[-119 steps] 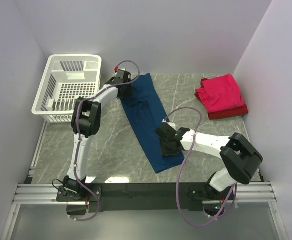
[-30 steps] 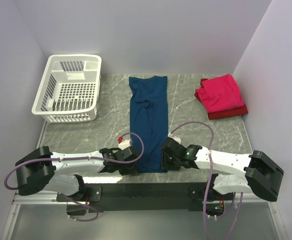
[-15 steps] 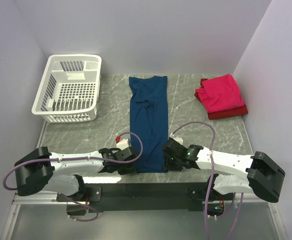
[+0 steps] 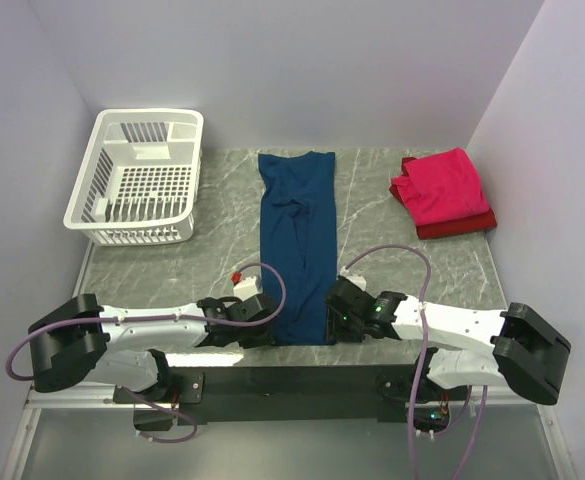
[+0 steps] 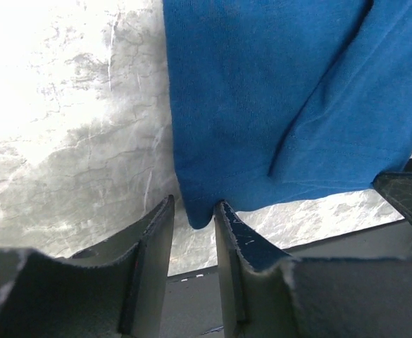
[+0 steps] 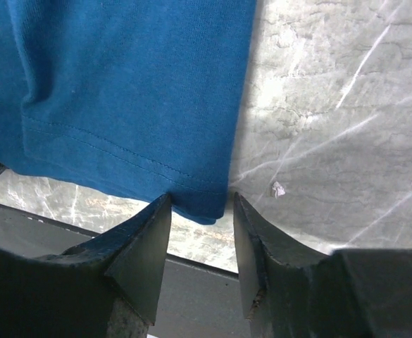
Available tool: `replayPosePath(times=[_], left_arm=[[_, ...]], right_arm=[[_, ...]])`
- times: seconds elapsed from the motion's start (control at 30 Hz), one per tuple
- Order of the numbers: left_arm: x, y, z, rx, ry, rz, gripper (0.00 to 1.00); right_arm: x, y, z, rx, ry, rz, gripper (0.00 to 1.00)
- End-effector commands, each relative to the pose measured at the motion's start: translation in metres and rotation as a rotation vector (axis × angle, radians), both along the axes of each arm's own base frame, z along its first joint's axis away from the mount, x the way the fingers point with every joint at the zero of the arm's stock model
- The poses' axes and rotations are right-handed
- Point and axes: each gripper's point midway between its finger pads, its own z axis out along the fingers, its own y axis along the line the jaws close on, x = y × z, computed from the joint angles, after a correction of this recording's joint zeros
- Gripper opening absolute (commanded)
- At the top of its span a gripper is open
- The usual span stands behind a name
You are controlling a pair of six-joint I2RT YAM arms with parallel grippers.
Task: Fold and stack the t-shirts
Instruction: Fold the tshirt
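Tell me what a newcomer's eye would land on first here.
The blue t-shirt, folded into a long strip, runs down the middle of the grey marble table. At its near end the left gripper and right gripper each straddle a corner with open jaws. A pile of red t-shirts sits at the far right, and a white basket at the far left.

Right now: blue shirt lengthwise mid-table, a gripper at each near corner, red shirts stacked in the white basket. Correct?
Last part wrong: top external shows the red shirts on the table at back right, apart from the white basket at back left. The blue shirt, left gripper and right gripper are as stated.
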Motion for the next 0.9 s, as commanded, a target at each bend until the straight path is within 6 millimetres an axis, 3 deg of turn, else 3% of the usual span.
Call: replayPosePath(times=[0.0, 0.1, 0.2, 0.23, 0.37, 0.4, 0.5, 0.87], left_arm=[[0.002, -0.004, -0.002, -0.025, -0.012, 0.011, 0.35], [-0.001, -0.003, -0.004, -0.032, -0.002, 0.004, 0.29], [-0.004, 0.001, -0.009, -0.014, 0.014, 0.002, 0.13], [-0.006, 0.003, -0.01, -0.004, 0.018, 0.0, 0.0], [-0.008, 0.006, -0.012, -0.001, 0.024, -0.012, 0.0], [-0.011, 0.005, -0.013, -0.003, 0.034, -0.024, 0.0], [-0.02, 0.005, -0.014, 0.003, 0.045, -0.08, 0.0], [-0.064, 0.005, -0.016, 0.08, 0.076, -0.263, 0.0]], right_arm=[[0.0, -0.003, -0.009, -0.003, 0.007, -0.026, 0.47], [0.0, -0.004, -0.008, -0.002, 0.003, -0.029, 0.43], [0.0, -0.003, -0.006, 0.001, 0.0, -0.022, 0.37], [0.0, -0.003, -0.006, -0.002, 0.001, -0.02, 0.36], [-0.001, -0.002, -0.007, -0.015, 0.002, 0.006, 0.22], [-0.002, -0.003, -0.008, -0.023, 0.006, 0.01, 0.12], [-0.005, -0.005, -0.006, -0.042, 0.015, 0.031, 0.0], [-0.043, -0.017, 0.003, -0.12, 0.111, 0.147, 0.0]])
